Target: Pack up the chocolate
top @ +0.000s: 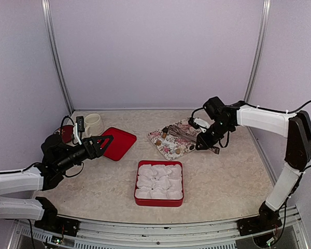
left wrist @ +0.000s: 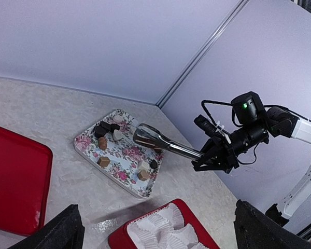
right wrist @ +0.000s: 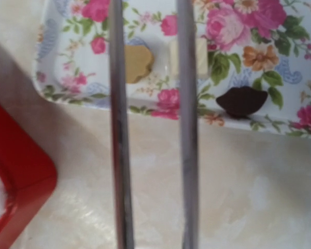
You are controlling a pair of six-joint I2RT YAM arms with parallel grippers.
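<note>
Right gripper (left wrist: 213, 160): clamped on the handle end of the tongs (left wrist: 160, 141). The tong arms (right wrist: 119, 129) stand apart, reaching over the floral tray (left wrist: 85, 143).

Chocolate (left wrist: 103, 161): all on the tray, with tan (right wrist: 137, 63) and dark (right wrist: 242, 101) pieces near its edge.

Left gripper (top: 107, 142): jaws spread wide, holding nothing, above the red lid (top: 123, 139).

Red box (top: 159, 203) of paper cups (top: 159, 182): just beside the tray.
</note>
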